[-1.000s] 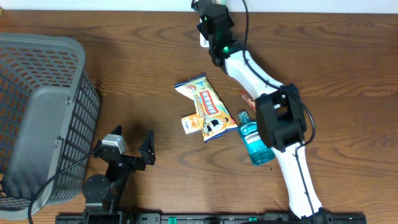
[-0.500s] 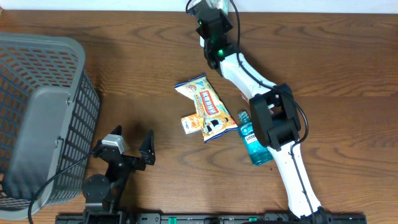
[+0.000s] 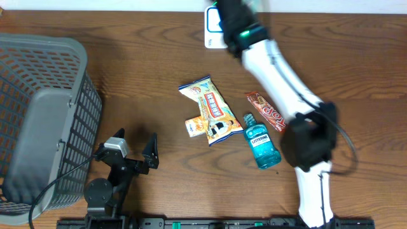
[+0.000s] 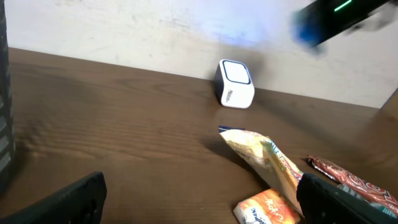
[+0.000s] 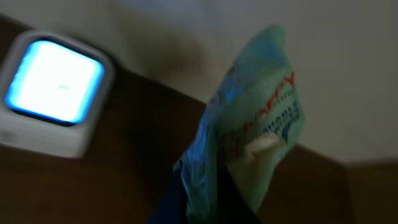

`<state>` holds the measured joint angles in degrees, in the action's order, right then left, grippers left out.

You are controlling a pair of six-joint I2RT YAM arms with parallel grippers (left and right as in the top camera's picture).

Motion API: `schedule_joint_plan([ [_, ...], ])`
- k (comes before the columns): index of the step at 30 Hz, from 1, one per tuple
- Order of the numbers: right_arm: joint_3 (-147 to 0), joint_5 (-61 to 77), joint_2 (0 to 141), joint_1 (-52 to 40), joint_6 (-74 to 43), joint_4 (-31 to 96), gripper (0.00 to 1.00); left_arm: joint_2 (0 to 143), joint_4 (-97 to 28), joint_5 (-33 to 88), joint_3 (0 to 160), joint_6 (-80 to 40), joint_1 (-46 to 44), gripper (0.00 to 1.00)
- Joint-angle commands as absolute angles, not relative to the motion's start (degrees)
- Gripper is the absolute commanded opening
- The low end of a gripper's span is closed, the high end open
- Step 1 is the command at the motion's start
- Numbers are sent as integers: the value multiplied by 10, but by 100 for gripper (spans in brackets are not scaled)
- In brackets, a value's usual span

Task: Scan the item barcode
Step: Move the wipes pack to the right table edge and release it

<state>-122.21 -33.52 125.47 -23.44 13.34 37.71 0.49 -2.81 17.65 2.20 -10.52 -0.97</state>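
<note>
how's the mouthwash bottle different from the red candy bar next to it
The mouthwash bottle is clear blue with a white label; the candy bar is in a red wrapper. The bottle is thick and rounded, the bar thin and flat. The bottle lies nearer the arms' bases, the bar farther back. Both lie flat on the table, right of the snack bag.
</note>
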Motion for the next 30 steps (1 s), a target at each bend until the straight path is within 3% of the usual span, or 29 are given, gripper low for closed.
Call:
schedule_joint_plan([
  [1,-1230,-394,1228,-161,34,437,1,3,-46,179,12,-106,-12,98],
  [10,-1220,-387,1273,48,-110,587,1,3,-46,179,12,-106,-12,98],
  [21,-1199,-335,1386,242,-132,595,1,3,-46,179,12,-106,-12,98],
  [27,-1199,-338,1376,307,-133,598,1,3,-46,179,12,-106,-12,98],
  [28,-1199,-341,1367,316,-140,598,3,3,-46,179,12,-106,-12,98],
  [30,-1199,-337,1348,333,-150,599,16,3,-46,179,12,-106,-12,98],
])
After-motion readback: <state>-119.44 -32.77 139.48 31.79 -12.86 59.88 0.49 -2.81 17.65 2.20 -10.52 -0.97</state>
